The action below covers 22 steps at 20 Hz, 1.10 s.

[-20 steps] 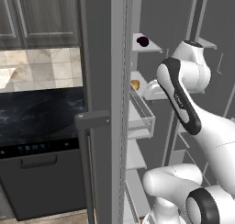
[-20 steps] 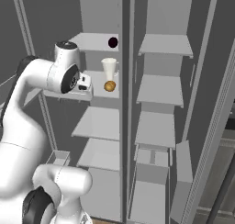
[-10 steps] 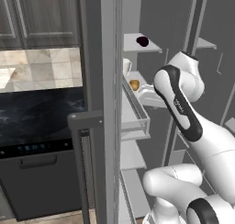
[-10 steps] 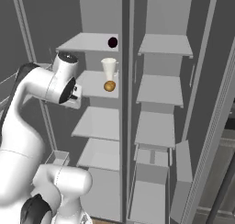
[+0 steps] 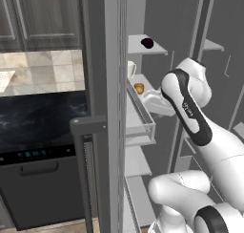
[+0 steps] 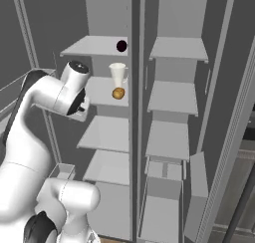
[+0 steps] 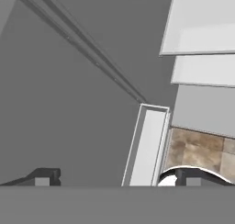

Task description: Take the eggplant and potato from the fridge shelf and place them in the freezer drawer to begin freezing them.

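One eggplant point(image 6: 121, 46), one potato point(image 6: 118, 93), shelved.

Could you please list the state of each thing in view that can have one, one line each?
Small dark purple eggplant: lying on the top fridge shelf, untouched.
Small tan-orange potato: resting on the shelf below, beside the cup, untouched.
White tapered cup: upright on the same shelf.
Robot gripper: jaws open, holding nothing, pointing downward along the fridge side.
Tall grey fridge door: swung open.
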{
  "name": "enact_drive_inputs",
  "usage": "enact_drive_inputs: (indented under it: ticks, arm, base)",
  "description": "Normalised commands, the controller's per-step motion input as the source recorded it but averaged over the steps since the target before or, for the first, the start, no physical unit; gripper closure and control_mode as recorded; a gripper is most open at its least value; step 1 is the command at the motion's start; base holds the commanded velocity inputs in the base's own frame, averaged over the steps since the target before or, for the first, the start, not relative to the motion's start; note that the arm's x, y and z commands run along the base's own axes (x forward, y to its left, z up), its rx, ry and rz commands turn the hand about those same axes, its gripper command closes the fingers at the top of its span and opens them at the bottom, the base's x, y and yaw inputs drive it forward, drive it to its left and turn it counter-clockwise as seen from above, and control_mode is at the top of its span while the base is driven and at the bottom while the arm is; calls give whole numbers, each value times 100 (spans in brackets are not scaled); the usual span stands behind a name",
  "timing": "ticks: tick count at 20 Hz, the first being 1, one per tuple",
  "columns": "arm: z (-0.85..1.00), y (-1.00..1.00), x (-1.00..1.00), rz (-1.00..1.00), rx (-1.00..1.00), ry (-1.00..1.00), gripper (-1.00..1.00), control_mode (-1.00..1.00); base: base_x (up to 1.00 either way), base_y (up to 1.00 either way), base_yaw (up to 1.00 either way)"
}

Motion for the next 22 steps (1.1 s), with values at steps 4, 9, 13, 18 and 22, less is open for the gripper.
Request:
enact_drive_inputs:
  ticks: [4,9,13,18,22]
  arm:
    - [-10,-72,-34,-4,-6,-7,-100,-100]
    - [-12,-100,-83,-19,-4,-7,-100,-100]
    - [-53,-100,-60,-21,-4,0,-100,-100]
    - [-58,-100,-20,-19,-1,6,-100,-100]
    - [-64,-93,1,-17,0,13,-100,-100]
  base:
    - [0,0,0]
    - [0,0,0]
    - [0,0,0]
    - [0,0,0]
    - [0,0,0]
